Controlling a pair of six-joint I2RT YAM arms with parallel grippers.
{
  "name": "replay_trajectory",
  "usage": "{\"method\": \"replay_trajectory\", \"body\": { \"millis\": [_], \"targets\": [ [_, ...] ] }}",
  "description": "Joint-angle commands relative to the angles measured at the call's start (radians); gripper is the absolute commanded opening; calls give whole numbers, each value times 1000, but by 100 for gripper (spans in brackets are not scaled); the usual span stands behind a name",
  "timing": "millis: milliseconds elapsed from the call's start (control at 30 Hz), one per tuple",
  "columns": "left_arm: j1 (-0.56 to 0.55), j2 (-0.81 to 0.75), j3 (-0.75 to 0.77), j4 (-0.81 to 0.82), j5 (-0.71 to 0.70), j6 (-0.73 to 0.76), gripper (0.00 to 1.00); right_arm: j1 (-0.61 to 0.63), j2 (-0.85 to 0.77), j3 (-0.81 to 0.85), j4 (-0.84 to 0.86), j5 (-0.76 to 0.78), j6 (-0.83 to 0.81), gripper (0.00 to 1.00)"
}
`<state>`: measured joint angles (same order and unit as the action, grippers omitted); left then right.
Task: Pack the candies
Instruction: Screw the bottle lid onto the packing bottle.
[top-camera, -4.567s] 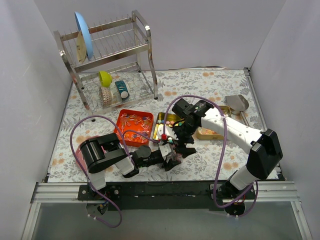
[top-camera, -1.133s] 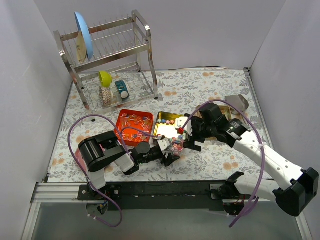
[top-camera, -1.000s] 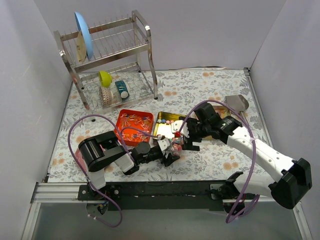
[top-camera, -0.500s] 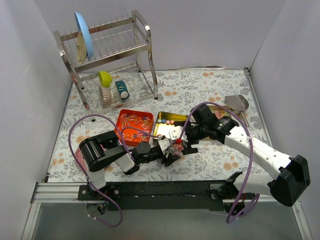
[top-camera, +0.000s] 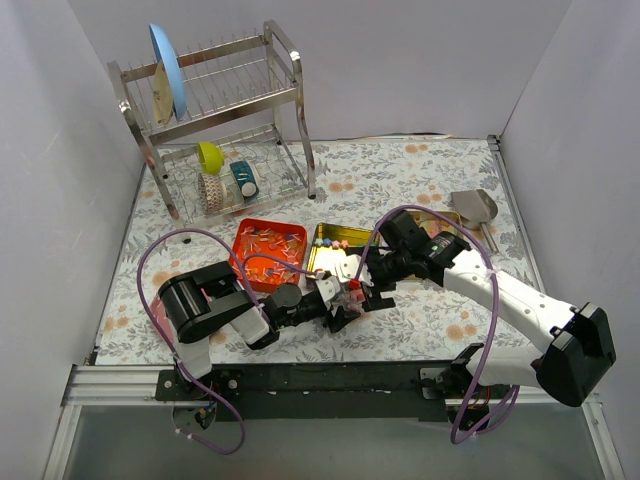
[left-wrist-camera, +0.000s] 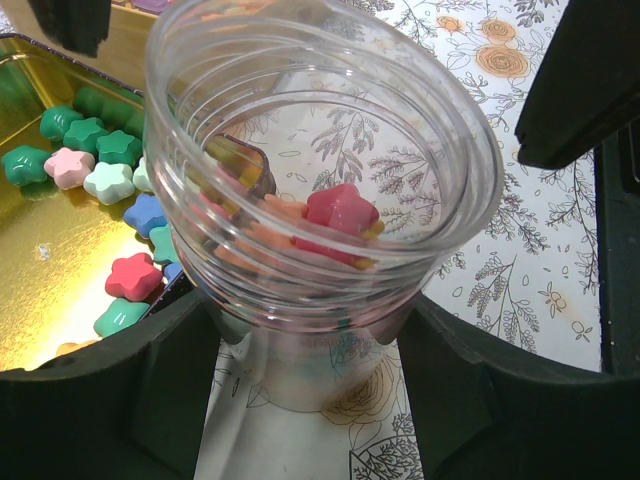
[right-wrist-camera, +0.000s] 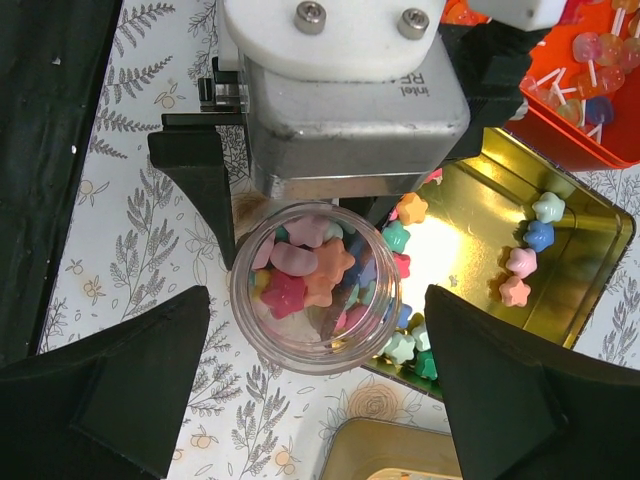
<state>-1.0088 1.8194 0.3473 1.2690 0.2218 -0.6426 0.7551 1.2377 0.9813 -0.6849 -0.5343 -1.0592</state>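
While the left gripper clamps the lower part of a clear jar between its jaws, the right gripper hangs above the jar's mouth with its jaws spread wide, touching nothing. Star-shaped candies sit inside the jar. More lie in the gold tin just beside it, next to an orange tray.
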Motion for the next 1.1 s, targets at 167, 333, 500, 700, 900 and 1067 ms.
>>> {"method": "replay_trajectory", "body": {
  "millis": [167,333,500,700,900,1067],
  "targets": [
    [6,57,-22,-218,5,-5,0,6,23,30,-19,-32,-12,89],
    [6,58,-22,-220,5,-5,0,7,25,26,-13,-24,-13,87],
    [6,61,-19,-223,10,-3,0,7,31,39,-10,-4,-5,81],
    [6,61,-14,-237,17,6,0,7,63,74,-38,-12,31,74],
    [6,64,-13,-231,22,17,0,7,105,131,-122,-29,47,70],
    [6,63,-19,-214,10,30,0,7,144,131,-185,-52,48,69]
  ]
}}
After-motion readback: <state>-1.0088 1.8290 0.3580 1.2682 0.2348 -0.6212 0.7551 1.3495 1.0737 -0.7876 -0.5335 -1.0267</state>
